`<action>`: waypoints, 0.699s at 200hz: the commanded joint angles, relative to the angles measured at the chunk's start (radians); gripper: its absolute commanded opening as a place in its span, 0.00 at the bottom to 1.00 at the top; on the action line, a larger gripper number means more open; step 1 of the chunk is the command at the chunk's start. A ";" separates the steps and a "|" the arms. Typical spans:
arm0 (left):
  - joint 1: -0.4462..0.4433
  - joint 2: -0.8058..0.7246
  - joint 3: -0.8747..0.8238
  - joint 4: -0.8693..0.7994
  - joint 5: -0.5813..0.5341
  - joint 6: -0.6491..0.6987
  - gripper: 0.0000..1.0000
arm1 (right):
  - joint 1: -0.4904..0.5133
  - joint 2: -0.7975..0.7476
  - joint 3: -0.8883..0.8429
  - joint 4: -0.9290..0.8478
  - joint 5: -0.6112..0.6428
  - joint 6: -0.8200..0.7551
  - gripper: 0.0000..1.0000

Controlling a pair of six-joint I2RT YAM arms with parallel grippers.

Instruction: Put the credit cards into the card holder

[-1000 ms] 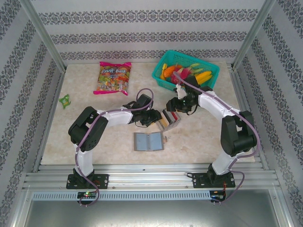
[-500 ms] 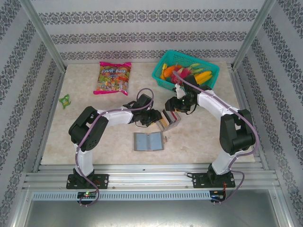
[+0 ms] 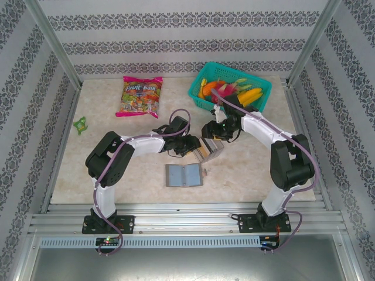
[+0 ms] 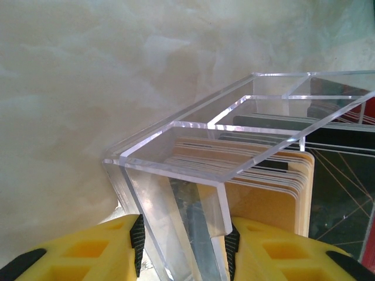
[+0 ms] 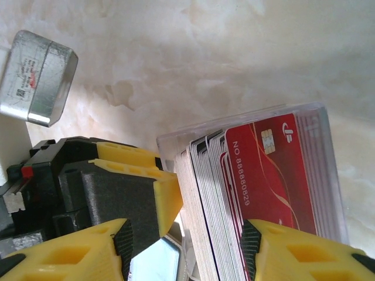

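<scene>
from above, the left gripper (image 3: 191, 146) and right gripper (image 3: 212, 136) meet mid-table over the cards (image 3: 211, 150), which stand on edge in a clear box (image 3: 205, 153). the holder (image 3: 183, 174) lies open and flat just near of them, slightly left. left wrist: the left jaws are clamped on the box's wall, cards packed just beyond. right wrist: the right jaws stand apart, straddling the stack across its thickness, a gap at one pad (image 5: 124, 237), so the right arm looks placed to pinch and lift.
</scene>
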State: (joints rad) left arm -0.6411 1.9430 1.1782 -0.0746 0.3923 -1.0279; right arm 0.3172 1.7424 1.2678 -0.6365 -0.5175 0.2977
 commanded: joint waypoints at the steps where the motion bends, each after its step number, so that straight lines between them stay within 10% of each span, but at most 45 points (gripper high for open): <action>1: -0.008 0.025 0.025 -0.022 0.010 0.020 0.44 | -0.020 0.018 0.019 -0.010 0.021 0.010 0.56; 140: -0.008 0.031 0.032 -0.021 0.016 0.019 0.44 | -0.001 0.087 0.057 -0.045 0.059 -0.035 0.61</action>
State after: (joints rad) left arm -0.6415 1.9537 1.1912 -0.0750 0.3981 -1.0275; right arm 0.3046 1.8107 1.3037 -0.6521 -0.4698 0.2817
